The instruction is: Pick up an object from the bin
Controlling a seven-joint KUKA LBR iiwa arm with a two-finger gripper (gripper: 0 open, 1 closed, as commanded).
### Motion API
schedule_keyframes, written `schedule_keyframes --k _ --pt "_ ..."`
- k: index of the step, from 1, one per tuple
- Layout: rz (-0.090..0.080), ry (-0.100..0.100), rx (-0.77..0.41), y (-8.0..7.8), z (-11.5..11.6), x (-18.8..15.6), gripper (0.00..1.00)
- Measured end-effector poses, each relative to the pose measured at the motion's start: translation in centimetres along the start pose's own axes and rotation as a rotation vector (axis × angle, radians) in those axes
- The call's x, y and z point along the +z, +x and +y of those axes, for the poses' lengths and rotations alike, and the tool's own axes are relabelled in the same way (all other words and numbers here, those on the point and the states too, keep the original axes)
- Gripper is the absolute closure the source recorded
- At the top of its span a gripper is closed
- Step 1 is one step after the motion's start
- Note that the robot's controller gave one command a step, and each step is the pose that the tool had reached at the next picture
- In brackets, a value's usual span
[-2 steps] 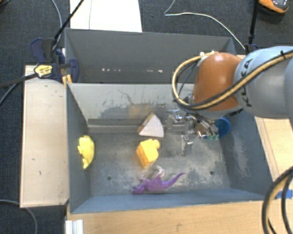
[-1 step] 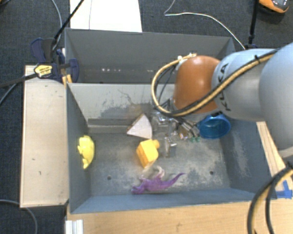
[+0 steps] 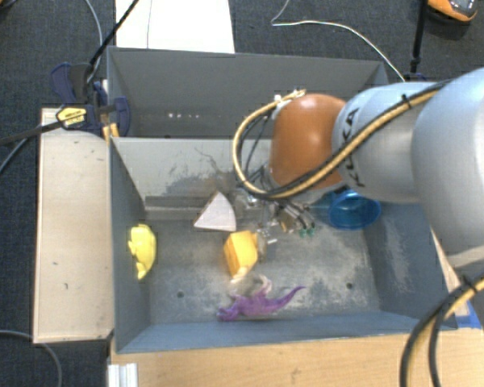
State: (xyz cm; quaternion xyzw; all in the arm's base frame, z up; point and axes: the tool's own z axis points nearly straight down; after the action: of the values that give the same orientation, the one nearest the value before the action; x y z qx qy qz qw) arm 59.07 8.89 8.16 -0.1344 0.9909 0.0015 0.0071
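Observation:
My gripper (image 3: 262,230) hangs low in the middle of the bin, under the orange cover, right beside the top right edge of a yellow-orange block (image 3: 240,252). A white triangular piece (image 3: 216,214) lies just left of the gripper. Below the block, near the front wall, lies a purple toy lizard (image 3: 258,303) with a small pale piece (image 3: 258,283) above it.
A yellow toy (image 3: 142,250) rests against the bin's left wall. A blue round cup (image 3: 353,209) sits at the right, partly hidden by the arm. The arm and its cables cover the bin's right side.

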Motion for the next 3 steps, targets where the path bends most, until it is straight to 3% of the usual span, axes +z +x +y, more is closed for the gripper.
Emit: schedule_keyframes --k 1,2,3 --pt "0.0 0.007 -0.076 1.2 1.1 0.6 0.0" --pt "-0.002 -0.001 -0.148 1.1 6.2 1.0 1.0" --pt "-0.002 -0.001 -0.148 1.1 6.2 1.0 1.0"
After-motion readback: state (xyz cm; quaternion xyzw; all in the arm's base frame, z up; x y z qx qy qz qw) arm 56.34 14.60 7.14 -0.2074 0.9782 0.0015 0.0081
